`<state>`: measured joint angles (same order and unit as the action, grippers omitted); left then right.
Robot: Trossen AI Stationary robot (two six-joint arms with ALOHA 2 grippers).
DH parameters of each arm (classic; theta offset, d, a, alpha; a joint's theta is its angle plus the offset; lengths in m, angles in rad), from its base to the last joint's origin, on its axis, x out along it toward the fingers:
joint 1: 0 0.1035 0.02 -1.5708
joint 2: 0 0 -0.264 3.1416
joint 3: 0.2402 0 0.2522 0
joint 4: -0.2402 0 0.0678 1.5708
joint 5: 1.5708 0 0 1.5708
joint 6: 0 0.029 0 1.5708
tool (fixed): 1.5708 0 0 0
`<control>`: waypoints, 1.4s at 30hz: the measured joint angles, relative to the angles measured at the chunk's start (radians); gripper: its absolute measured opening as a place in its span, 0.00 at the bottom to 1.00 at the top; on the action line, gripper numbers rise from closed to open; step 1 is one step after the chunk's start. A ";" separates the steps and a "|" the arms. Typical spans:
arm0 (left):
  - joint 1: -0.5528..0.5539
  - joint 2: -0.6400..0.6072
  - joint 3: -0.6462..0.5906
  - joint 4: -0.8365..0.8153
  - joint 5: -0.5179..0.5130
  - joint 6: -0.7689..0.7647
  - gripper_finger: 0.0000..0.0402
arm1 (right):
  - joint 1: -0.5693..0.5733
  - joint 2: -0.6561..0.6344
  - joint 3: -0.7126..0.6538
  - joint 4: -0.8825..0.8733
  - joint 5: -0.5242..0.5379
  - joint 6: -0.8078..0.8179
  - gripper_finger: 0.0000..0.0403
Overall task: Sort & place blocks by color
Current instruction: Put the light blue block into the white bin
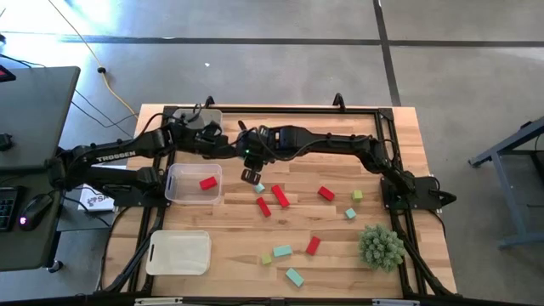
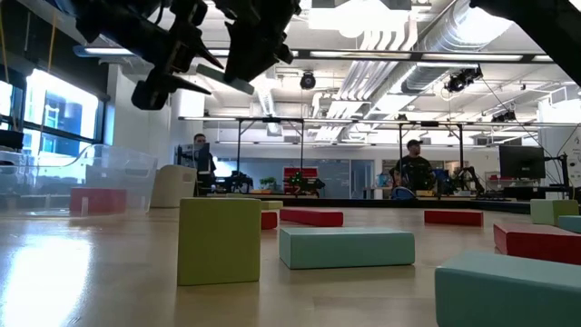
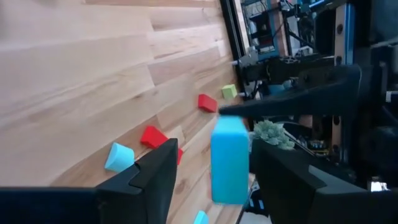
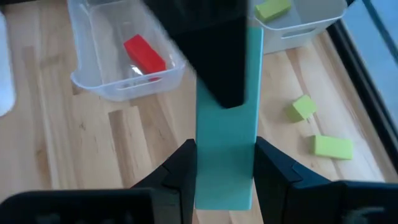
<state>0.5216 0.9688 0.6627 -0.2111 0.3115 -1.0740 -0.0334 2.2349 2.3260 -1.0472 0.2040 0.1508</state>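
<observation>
Pale wooden planks make up the counter (image 1: 340,263), which stands in an open workshop with people far off in the background.

The right pincer (image 4: 225,155) hangs above the counter, its two fingers clamped on the long sides of a teal bar (image 4: 225,180). The left pincer (image 3: 217,171) meets it from the opposite side. Its fingers are spread apart and straddle the same bar with a gap showing on each side. In the right wrist view, one dark finger of the left pincer covers the far end of the bar.

Just beside and below the two pincers, toward the left arm, sits a clear bin (image 1: 174,194) with a red block (image 1: 208,182) in it. Another bin (image 4: 311,25) behind the pincers holds a yellow-green block (image 4: 272,9). A third bin (image 1: 178,252) lies farther off, past the one with the red block.

On the right arm's side of the pincers, loose blocks lie scattered on the planks. The nearest are a small teal cube (image 1: 259,188) and two red bars (image 1: 280,196), with more red, teal and yellow-green pieces beyond. A spiky green plant ball (image 1: 381,246) stands well apart from the pincers, near the counter's corner.
</observation>
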 joint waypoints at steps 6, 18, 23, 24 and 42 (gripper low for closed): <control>-0.020 0.000 0.000 0.000 -0.014 0.002 0.37 | 0.002 0.000 0.000 0.019 0.002 -0.002 0.25; -0.021 0.000 0.000 0.040 -0.007 0.042 0.13 | 0.002 0.000 0.000 0.020 0.019 0.005 0.25; -0.030 0.000 0.000 0.041 -0.009 0.083 0.09 | 0.002 0.000 0.000 0.018 0.019 0.007 0.25; -0.033 0.000 0.000 0.041 -0.010 0.090 0.09 | 0.002 0.000 0.000 0.017 0.016 0.008 0.25; -0.139 -0.002 0.000 -0.038 -0.166 0.205 0.09 | 0.003 0.000 0.000 0.010 -0.013 0.076 0.52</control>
<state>0.3826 0.9668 0.6628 -0.2496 0.1460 -0.8686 -0.0300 2.2349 2.3264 -1.0374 0.1907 0.2272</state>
